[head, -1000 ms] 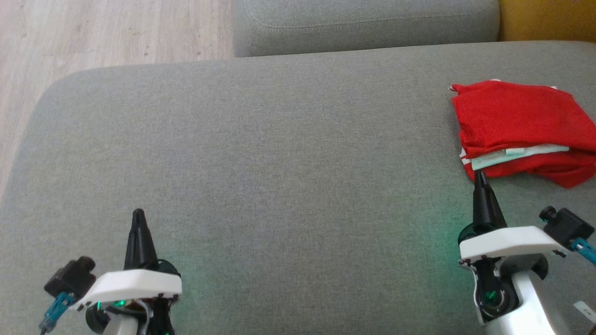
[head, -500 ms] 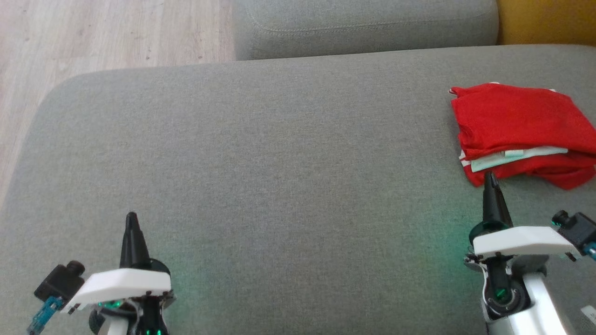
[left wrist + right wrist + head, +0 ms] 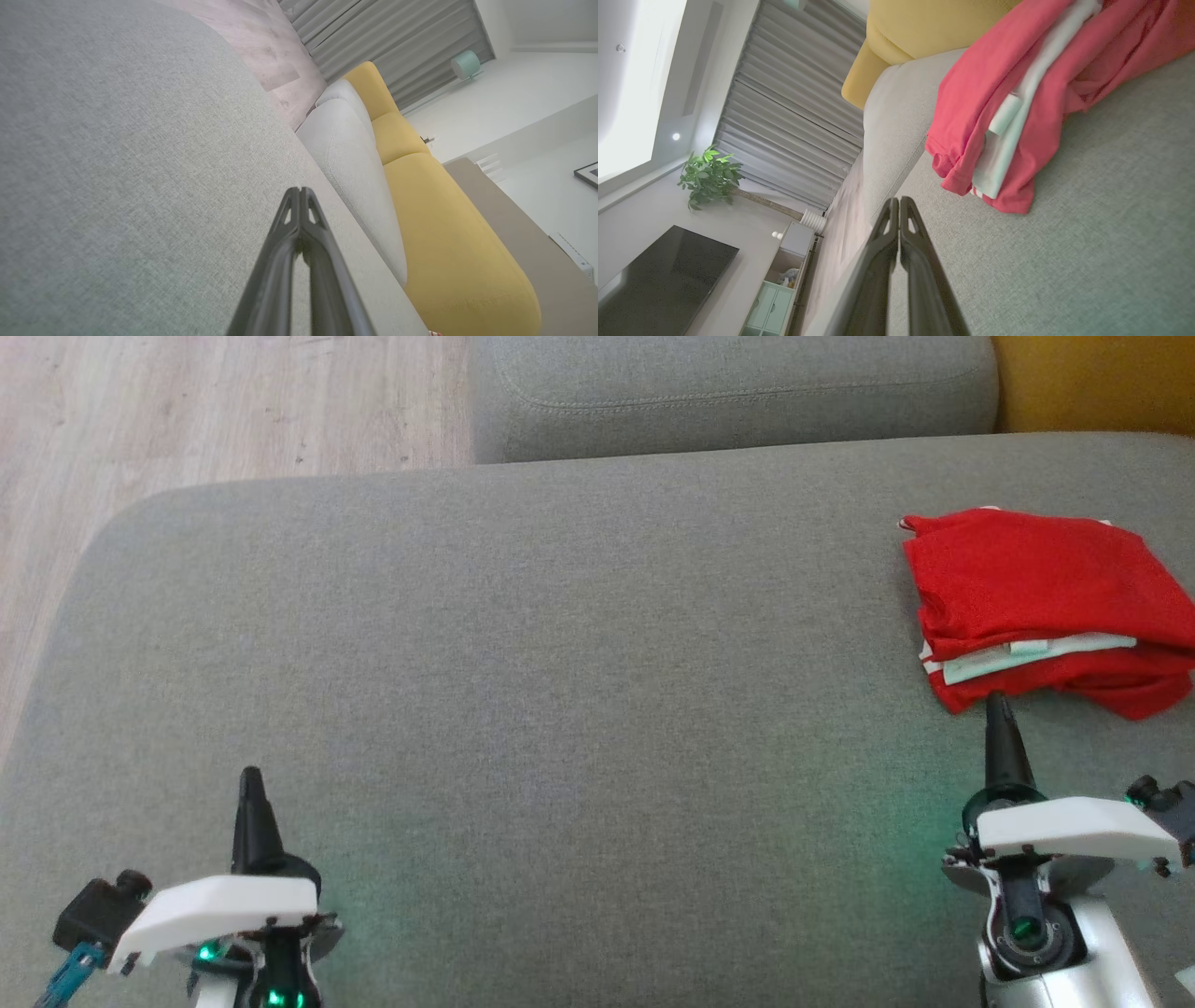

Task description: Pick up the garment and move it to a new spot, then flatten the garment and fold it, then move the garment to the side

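The folded red garment (image 3: 1036, 588) lies at the right end of the grey sofa seat (image 3: 560, 663), with nothing holding it. Both pincers are clenched and empty. The right gripper (image 3: 999, 705) overlapped the garment's near edge 1 second ago and now sits just short of it. The left gripper (image 3: 249, 779) has drifted leftward.

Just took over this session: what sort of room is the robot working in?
Probably a home living room: the work surface is a grey sofa seat, with a flat dark TV screen, a potted plant and long grey curtains beyond.
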Controlling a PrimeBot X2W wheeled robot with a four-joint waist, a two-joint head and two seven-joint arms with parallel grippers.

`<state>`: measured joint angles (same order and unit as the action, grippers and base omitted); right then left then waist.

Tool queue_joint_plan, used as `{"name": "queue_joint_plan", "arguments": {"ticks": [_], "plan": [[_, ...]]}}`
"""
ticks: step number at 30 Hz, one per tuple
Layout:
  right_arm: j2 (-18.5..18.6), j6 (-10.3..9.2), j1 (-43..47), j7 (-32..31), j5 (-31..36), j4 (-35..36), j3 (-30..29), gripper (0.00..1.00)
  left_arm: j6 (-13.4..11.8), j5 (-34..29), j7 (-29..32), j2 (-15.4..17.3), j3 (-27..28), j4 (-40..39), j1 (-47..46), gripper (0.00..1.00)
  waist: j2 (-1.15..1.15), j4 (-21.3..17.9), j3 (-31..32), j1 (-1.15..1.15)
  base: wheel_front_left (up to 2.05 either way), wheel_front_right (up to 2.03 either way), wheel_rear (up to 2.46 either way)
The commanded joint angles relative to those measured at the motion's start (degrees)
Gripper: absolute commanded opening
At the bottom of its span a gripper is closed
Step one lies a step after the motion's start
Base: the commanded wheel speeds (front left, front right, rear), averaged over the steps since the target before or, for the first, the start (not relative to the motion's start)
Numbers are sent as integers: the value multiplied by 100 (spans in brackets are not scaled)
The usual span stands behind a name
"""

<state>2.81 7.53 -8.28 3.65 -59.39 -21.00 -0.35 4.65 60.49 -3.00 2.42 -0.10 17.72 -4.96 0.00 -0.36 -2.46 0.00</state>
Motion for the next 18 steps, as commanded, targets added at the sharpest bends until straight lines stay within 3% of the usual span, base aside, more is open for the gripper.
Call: {"name": "queue_joint_plan", "arguments": {"ticks": [1,18], "plan": [[85,-2,-100,-29,-132,240,35,0,55,111,36,25,136,-220,-163,0,0,1,3,0,0,0,0],[85,-3,1,-312,-1150,385,-136,0,127,1074,323,32,301,-265,-150,0,0,12,74,0,0,0,0]]}}
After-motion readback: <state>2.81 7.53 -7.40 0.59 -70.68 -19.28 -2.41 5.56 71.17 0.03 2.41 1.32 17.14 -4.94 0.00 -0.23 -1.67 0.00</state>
